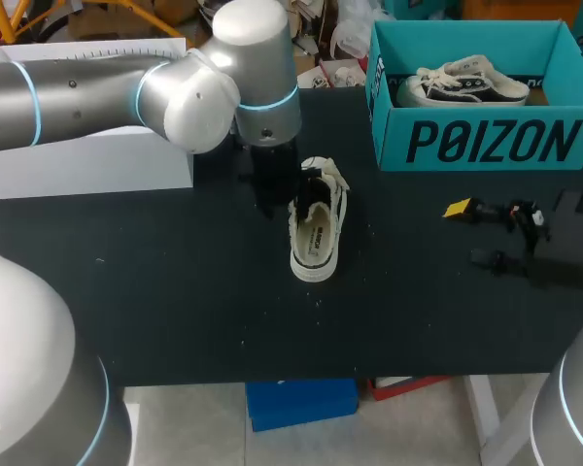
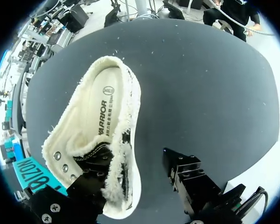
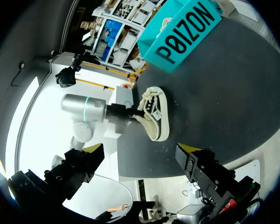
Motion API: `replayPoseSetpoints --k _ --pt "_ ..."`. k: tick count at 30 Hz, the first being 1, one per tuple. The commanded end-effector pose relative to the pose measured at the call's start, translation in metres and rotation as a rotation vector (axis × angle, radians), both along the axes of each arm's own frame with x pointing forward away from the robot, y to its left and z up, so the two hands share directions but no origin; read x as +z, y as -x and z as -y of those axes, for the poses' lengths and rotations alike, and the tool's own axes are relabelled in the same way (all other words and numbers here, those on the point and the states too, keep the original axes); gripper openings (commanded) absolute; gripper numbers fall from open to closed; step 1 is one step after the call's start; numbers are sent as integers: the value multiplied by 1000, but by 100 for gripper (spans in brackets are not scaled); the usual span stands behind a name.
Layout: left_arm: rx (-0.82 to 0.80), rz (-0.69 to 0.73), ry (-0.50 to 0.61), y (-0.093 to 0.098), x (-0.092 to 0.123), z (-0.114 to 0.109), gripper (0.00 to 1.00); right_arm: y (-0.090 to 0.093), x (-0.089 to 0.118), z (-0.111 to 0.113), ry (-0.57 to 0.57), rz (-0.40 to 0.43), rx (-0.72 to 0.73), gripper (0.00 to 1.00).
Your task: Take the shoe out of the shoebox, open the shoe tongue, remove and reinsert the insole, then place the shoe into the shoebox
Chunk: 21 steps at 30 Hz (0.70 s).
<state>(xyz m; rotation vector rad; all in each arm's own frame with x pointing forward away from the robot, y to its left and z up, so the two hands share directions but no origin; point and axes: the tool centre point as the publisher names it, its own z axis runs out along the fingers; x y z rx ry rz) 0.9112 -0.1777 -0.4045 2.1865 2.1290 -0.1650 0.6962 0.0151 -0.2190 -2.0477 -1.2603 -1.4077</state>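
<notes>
**Left pincer (image 1: pixel 271 194) spread at the laced end of the shoe (image 1: pixel 316 225)**

Left pincer stood wide open over the dark desk (image 1: pixel 175 291), its arm coming in from the left across a white box (image 1: pixel 87 160). In the left wrist view one of its fingers (image 2: pixel 86 189) lay against the black upper at the shoe's laced end, close to the metal eyelets. The other finger was well clear of the shoe, over bare desk, so nothing was pinched.

The shoe sat near the middle of the desk, out of the shoebox (image 1: pixel 486 141), with its laced end toward the far edge and its heel toward the near edge. Its mouth gaped wide, fleece showing all round the rim. The cream insole (image 2: pixel 100 116) lay flat inside, print side up.

The shoebox was teal and open, at the far right of the desk. A second shoe (image 1: pixel 462 85) rested inside it.

The right pincer (image 3: pixel 138 148) was also spread, its yellow tips far apart with nothing between them. It hung well above the right side of the desk, well apart from the shoe and in front of the shoebox.
</notes>
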Motion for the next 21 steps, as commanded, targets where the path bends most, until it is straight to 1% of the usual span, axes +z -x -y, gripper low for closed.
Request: replayPoseSetpoints --k 1,2,6,7,10,11,12,18,21 --pt "6 30 -12 -2 -7 3 47 -1 0 -1 1 -2 0 100" --pt "14 36 -14 -4 -9 3 44 -1 0 -1 1 -2 0 100" --pt "25 47 -16 -5 -12 4 40 -1 0 -1 1 -2 0 100" --pt "27 47 -16 -5 -13 4 37 -1 0 -1 1 -2 0 100" --pt "43 64 -22 -6 -17 4 21 -1 0 -1 1 -2 0 100" --pt "51 72 -16 -7 -17 4 3 -1 0 -1 1 -2 0 100" --pt "51 76 -14 -8 -17 4 0 -1 0 -1 1 -2 0 100" --pt "51 96 -4 -13 -6 -1 0 -1 0 -1 1 -2 0 100" --pt "42 66 13 -8 11 -6 0 -1 0 -1 1 -2 0 100"
